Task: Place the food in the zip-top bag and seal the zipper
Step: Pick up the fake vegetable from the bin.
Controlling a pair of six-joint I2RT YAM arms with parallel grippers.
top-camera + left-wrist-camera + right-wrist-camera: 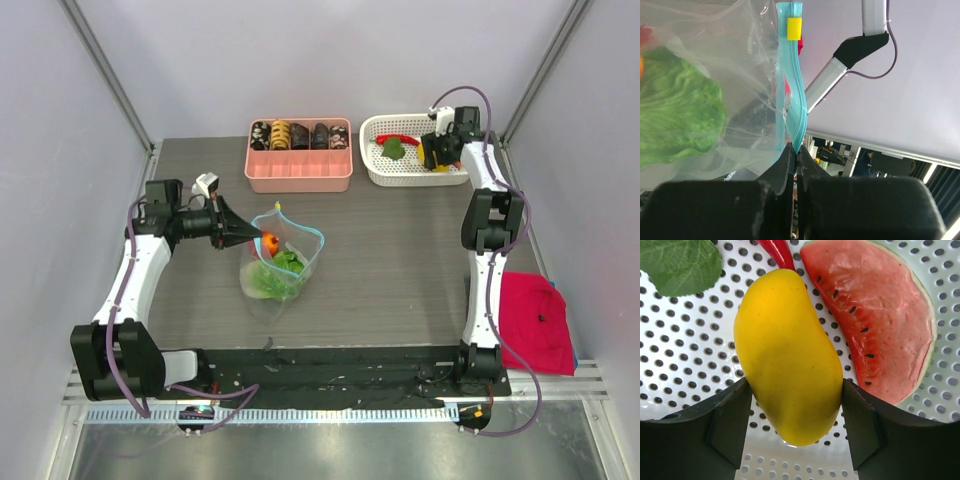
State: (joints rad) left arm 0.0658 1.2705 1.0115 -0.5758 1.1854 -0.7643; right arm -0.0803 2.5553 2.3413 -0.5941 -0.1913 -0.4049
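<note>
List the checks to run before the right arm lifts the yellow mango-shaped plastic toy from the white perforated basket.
1. Right gripper touching both sides of the yellow mango-shaped plastic toy: ok.
2. Red watermelon-slice toy and red chili clear of the grip: ok.
3. Mango off the white perforated basket floor: cannot tell.
4. Left gripper shut on the light-blue zipper strip: ok.
5. Clear crinkly plastic bag mouth open upward: ok.

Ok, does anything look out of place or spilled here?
Nothing spilled. Only a crumpled red cloth at the table's right edge looks out of place; the zip-top bag is pinched by the left gripper.
</note>
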